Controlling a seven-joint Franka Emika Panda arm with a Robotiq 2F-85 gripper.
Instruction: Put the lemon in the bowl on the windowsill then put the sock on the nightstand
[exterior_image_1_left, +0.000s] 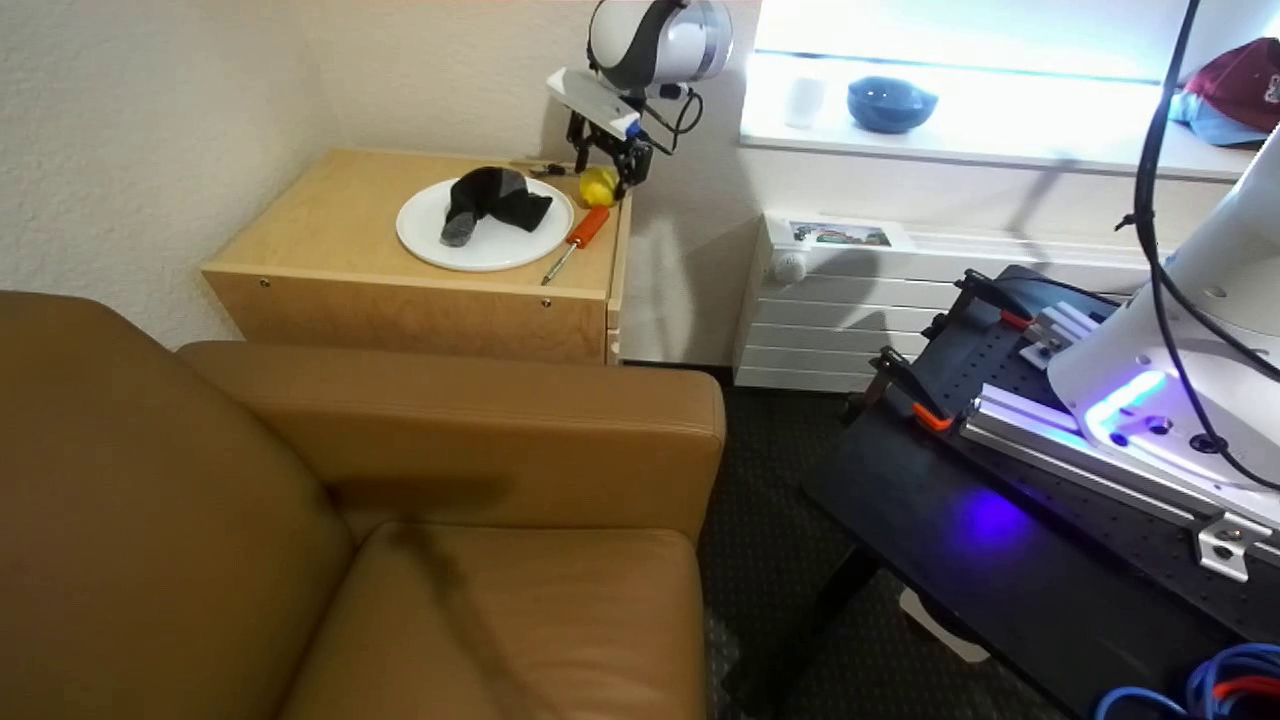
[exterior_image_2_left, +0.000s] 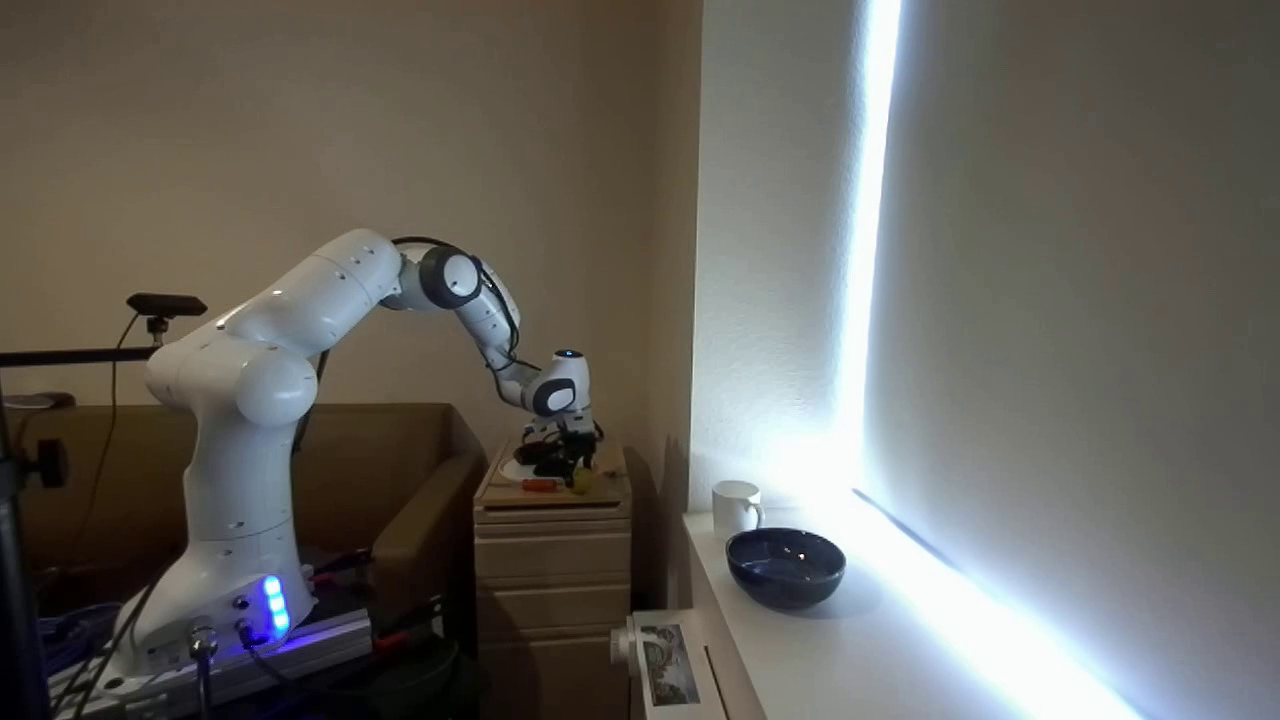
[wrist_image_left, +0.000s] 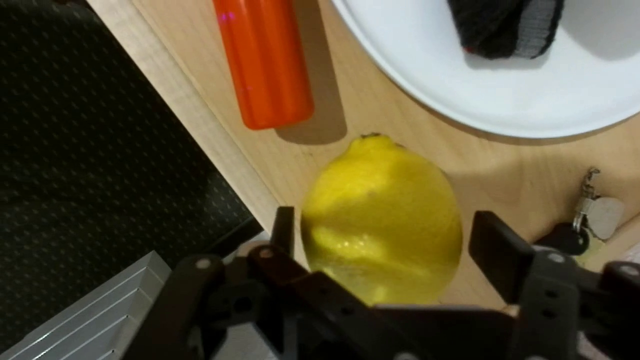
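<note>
The yellow lemon (exterior_image_1_left: 597, 187) (exterior_image_2_left: 582, 481) (wrist_image_left: 380, 210) sits on the wooden nightstand (exterior_image_1_left: 330, 215) (exterior_image_2_left: 553, 560), near its edge. My gripper (exterior_image_1_left: 602, 178) (wrist_image_left: 383, 222) is open around the lemon, one finger on each side. Narrow gaps show between the lemon and both fingers in the wrist view. The black and grey sock (exterior_image_1_left: 492, 198) (wrist_image_left: 500, 25) lies on a white plate (exterior_image_1_left: 420, 245) (wrist_image_left: 530, 107) on the nightstand. The dark blue bowl (exterior_image_1_left: 890, 105) (exterior_image_2_left: 785, 570) stands on the white windowsill (exterior_image_1_left: 1010, 140) (exterior_image_2_left: 770, 660).
An orange-handled screwdriver (exterior_image_1_left: 590, 228) (wrist_image_left: 270, 65) lies beside the lemon and plate. Keys (wrist_image_left: 597, 215) lie on the lemon's other side. A white mug (exterior_image_2_left: 735, 508) stands by the bowl, and a maroon cap (exterior_image_1_left: 1235, 85) is farther along the sill. A brown sofa (exterior_image_1_left: 480, 400) adjoins the nightstand.
</note>
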